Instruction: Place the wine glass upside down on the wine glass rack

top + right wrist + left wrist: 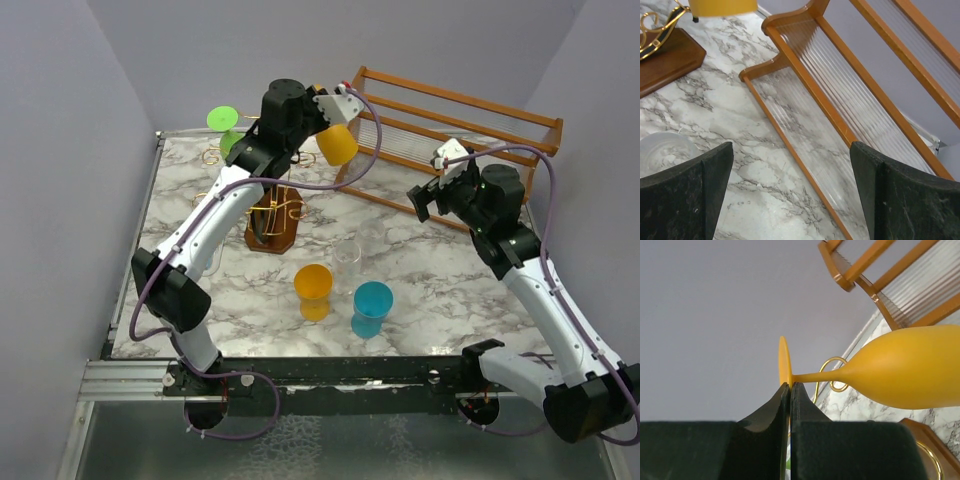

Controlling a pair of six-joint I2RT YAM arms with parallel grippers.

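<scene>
spreading across the whole scene, a white marble-patterned table (420, 260) carries everything else. along its far right side stands a large brown wooden slatted rack (450, 110) with ribbed clear panels between its rails. two white-and-black arms rise from the near edge: the left arm (210, 225) reaches far toward the back of the table, and the right arm (545, 290) bends in from the right and ends just in front of the slatted rack.

left of centre stands the wine glass rack (272, 228), thin gold wire with curled ends on a small dark wooden base. the left arm passes over it.

the wine glass (910, 370), matte yellow, is up in the air between the gold wire rack and the slatted rack, touching neither. it is tipped, with its bowl lower than its foot in the overhead view.

a green glass (226, 125) sits at the far left beside gold wire scrolls, foot above bowl; whether it hangs on the wire cannot be told. toward the near middle of the table stand a second yellow glass (313, 283), a blue glass (373, 300) just to its right, and a clear glass (347, 256) just behind them, all mouth up.

the left gripper (790, 390) has its jaws pinched tight on the rim of the held glass's flat foot. the right gripper (790, 147) has its jaws spread wide with nothing between them, hovering over bare marble beside the slatted rack's near rail.
</scene>
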